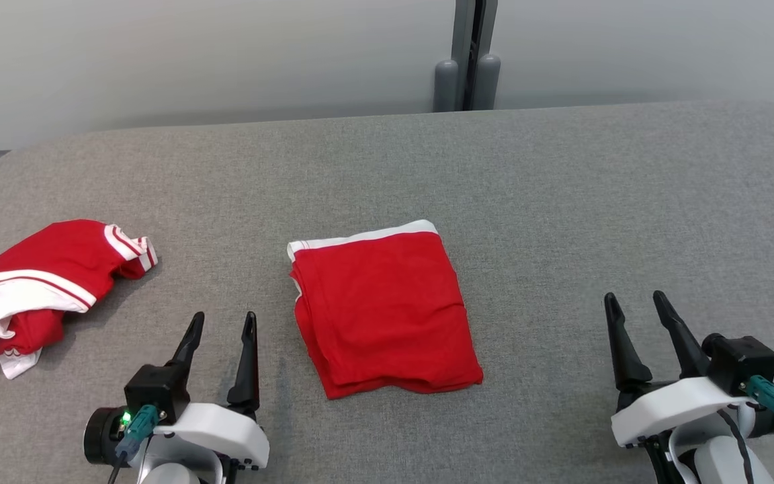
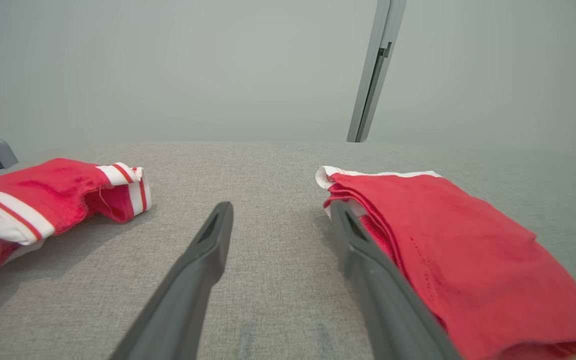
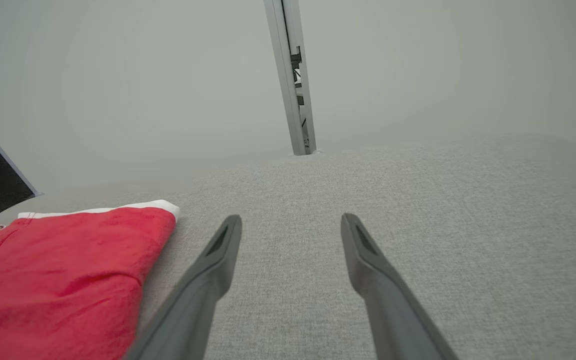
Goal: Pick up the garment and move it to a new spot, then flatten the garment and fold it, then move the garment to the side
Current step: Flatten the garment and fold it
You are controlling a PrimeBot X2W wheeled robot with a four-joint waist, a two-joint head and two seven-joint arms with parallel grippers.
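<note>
Head view: the folded red garment lies on the grey surface, just right of my left gripper and well left of my right gripper. Both are spread wide and empty. A crumpled striped garment lies left of the left gripper, cut off by the frame.

Left wrist view: one finger hides part of the folded red garment's left edge, and I cannot tell whether they touch.

Right wrist view: the folded red garment sits left of the fingers, partly cropped.

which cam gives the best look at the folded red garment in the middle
The head view: the folded red garment lies whole, all four edges visible. The left wrist view shows its stacked left edge close up; the right wrist view shows much of it, cropped.
</note>
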